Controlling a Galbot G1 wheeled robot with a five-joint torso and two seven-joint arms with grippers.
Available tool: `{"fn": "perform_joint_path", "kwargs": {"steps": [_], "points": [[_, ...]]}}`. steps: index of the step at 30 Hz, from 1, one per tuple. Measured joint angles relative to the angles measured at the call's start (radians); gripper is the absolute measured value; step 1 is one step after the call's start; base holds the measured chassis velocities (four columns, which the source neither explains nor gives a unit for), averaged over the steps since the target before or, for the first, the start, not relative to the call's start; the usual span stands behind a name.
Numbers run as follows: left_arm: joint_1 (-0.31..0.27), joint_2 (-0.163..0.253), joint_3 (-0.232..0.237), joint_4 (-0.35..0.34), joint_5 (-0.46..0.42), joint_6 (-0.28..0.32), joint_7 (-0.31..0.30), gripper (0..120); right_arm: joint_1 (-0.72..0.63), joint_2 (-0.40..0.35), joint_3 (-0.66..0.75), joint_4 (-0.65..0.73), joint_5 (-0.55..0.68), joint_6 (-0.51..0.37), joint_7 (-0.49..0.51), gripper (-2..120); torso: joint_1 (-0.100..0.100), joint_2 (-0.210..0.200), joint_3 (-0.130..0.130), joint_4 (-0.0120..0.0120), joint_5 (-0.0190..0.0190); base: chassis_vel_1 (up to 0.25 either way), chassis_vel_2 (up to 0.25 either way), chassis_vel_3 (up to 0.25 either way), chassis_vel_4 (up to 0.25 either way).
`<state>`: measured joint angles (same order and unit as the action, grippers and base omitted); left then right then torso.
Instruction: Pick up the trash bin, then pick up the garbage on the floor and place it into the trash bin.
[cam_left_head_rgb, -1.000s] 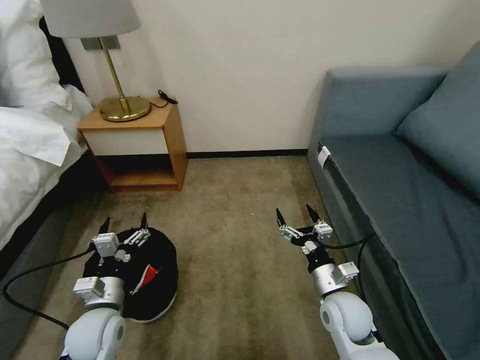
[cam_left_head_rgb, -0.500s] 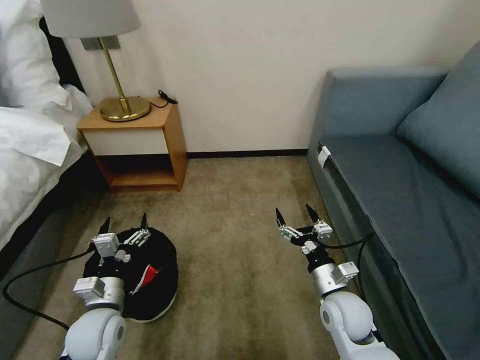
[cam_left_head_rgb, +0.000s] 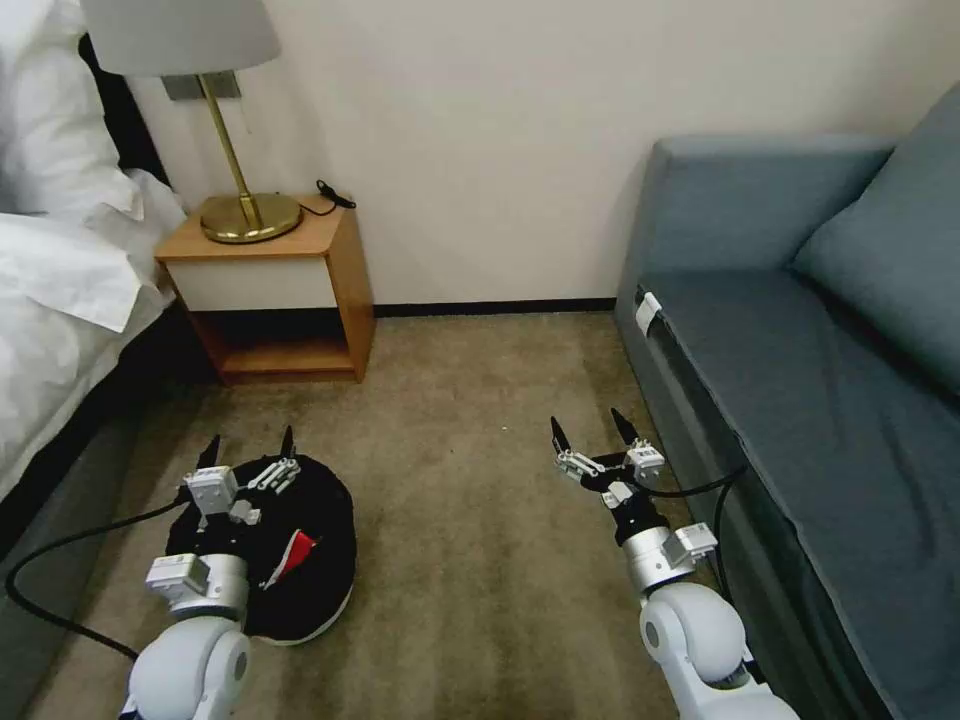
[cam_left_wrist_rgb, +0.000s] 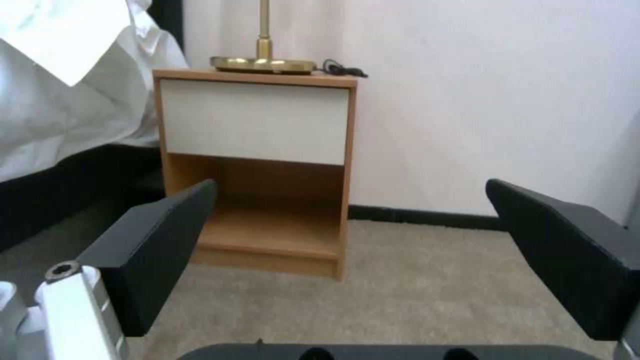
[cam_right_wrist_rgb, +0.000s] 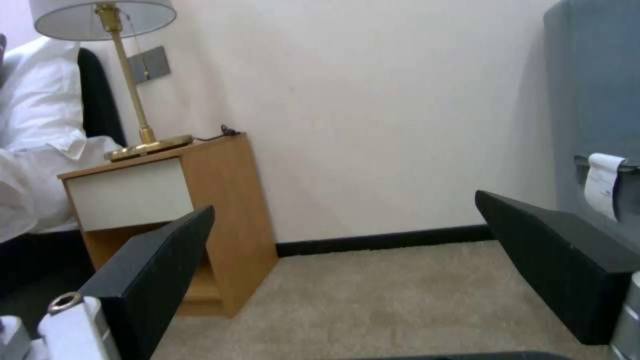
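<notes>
1. On the far left is a bed (cam_left_head_rgb: 60, 290) with white sheets. Next to it stands a small wooden nightstand (cam_left_head_rgb: 285, 290) with a gold lamp (cam_left_head_rgb: 235, 150) on top.
2. The left tool (cam_left_head_rgb: 248, 445) hangs over the back rim of the trash bin (cam_left_head_rgb: 310, 560). Its two black fingers are spread wide and hold nothing.
3. The trash bin sits on the brown carpet (cam_left_head_rgb: 470, 560), low on the left, partly hidden under the left arm. It has a black bag inside. A red-and-white wrapper (cam_left_head_rgb: 292, 552) lies in the bin.
4. The right tool (cam_left_head_rgb: 593, 428) hangs above bare carpet, close to the front edge of the gray sofa (cam_left_head_rgb: 800, 380). Its fingers are spread wide too, with nothing between them.
5. The sofa fills the right side, and a white tag (cam_left_head_rgb: 648, 310) sticks to its front edge.
6. The left wrist view looks past the left tool's fingers (cam_left_wrist_rgb: 160, 250) straight at the nightstand and its open shelf (cam_left_wrist_rgb: 280, 225).
7. The right wrist view shows the lamp shade (cam_right_wrist_rgb: 103, 17), a gray wall plate (cam_right_wrist_rgb: 150, 64), and the sofa tag up close.
</notes>
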<state>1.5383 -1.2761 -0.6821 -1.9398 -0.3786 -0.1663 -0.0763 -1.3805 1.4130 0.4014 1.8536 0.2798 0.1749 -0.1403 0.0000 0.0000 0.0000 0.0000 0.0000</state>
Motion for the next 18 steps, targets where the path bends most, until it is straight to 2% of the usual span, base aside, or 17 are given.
{"fn": "perform_joint_path", "kwargs": {"steps": [18], "points": [[0.0,0.0,0.0,0.0,0.0,0.0,-0.001,100,0.0,0.0,0.0,-0.001,0.0,0.0,0.0,100,0.0,0.0,0.0,0.0,0.0,0.0,0.0,0.0,0.0]]}}
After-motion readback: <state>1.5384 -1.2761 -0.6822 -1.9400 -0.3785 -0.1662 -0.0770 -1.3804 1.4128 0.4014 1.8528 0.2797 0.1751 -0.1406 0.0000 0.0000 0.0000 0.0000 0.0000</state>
